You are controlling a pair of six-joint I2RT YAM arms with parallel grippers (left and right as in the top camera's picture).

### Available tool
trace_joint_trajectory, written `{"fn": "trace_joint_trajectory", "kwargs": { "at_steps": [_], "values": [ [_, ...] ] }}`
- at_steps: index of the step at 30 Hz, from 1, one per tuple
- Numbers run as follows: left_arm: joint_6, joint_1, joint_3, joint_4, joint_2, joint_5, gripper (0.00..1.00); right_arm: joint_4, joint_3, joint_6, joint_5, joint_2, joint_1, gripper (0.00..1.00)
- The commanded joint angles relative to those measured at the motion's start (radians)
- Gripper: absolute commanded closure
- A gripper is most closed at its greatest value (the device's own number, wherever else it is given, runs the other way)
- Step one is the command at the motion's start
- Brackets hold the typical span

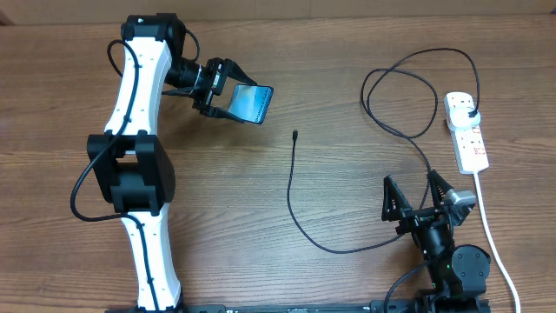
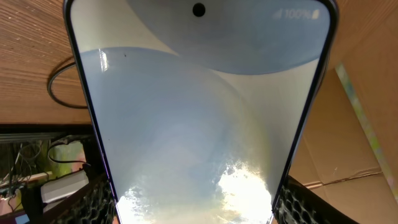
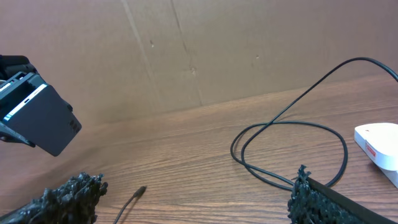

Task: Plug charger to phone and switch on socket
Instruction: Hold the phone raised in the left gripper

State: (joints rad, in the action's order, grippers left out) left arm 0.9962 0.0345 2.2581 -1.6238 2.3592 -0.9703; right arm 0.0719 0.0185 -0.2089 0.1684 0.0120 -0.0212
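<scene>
Up at 10 o'clock on the table (image 1: 347, 52), the left gripper (image 1: 224, 92) is clamped on the phone (image 1: 253, 103), screen lit, held off the wood. Down at 5 o'clock the right gripper (image 1: 419, 193) is spread wide, nothing in it. The charger (image 1: 292, 187) tip lies loose mid-table, with the cable looping out to the socket (image 1: 469, 139) at 2 o'clock.

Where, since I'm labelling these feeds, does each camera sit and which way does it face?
Overhead: above the table, looking straight down; shows the left gripper holding the phone, the right gripper open.
Left wrist: behind its fingers, facing the phone's screen close up.
Right wrist: low over the table, facing across it; its fingers at the bottom corners.
Shared: right wrist and overhead both show the charger, the socket and the phone.
</scene>
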Motion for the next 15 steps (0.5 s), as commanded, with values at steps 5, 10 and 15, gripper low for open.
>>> {"fn": "trace_joint_trajectory", "kwargs": {
  "at_steps": [5,10,15],
  "values": [
    [0.014,-0.002,0.029,-0.002,-0.007,-0.051,0.37,-0.003,-0.011,0.001,0.000,-0.009,-0.006,0.00],
    [0.014,-0.002,0.029,-0.003,-0.007,-0.051,0.37,-0.003,-0.011,0.001,0.000,-0.009,-0.006,0.00],
    [0.014,-0.003,0.029,-0.018,-0.007,-0.085,0.37,-0.003,-0.011,0.001,0.000,-0.009,-0.006,0.00]
  ]
}}
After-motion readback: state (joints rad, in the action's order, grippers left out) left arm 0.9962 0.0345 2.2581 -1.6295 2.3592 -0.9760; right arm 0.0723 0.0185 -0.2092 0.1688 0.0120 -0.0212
